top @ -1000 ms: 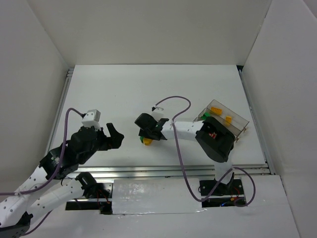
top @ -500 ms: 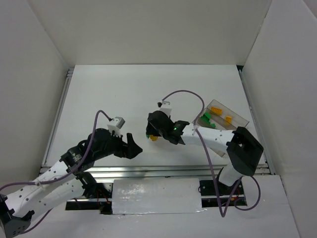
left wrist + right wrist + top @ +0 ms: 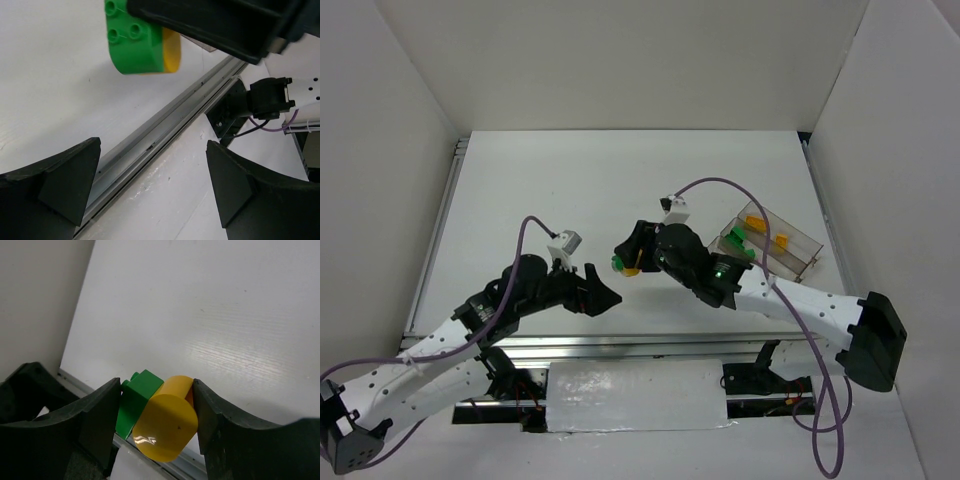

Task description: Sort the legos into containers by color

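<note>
A green lego (image 3: pixel 134 399) stuck to a rounded yellow lego (image 3: pixel 167 426) is clamped between the fingers of my right gripper (image 3: pixel 156 412), above the table. In the top view this pair (image 3: pixel 623 265) hangs at my right gripper (image 3: pixel 625 262), left of centre. My left gripper (image 3: pixel 607 292) stands open just below and left of it, holding nothing. The left wrist view shows the green and yellow pair (image 3: pixel 142 42) above my open left gripper (image 3: pixel 152 182), apart from both fingers. The clear containers tray (image 3: pixel 798 250) at the right holds green legos (image 3: pixel 735 240) and orange legos (image 3: pixel 753 220).
An aluminium rail (image 3: pixel 650 345) runs along the table's near edge, right under both grippers. White walls enclose the table on the left, back and right. The right arm (image 3: pixel 790 300) stretches across in front of the tray.
My right gripper has carried the green and yellow pair up off the table and slightly right. My left gripper has swung right, close under it, staying open.
</note>
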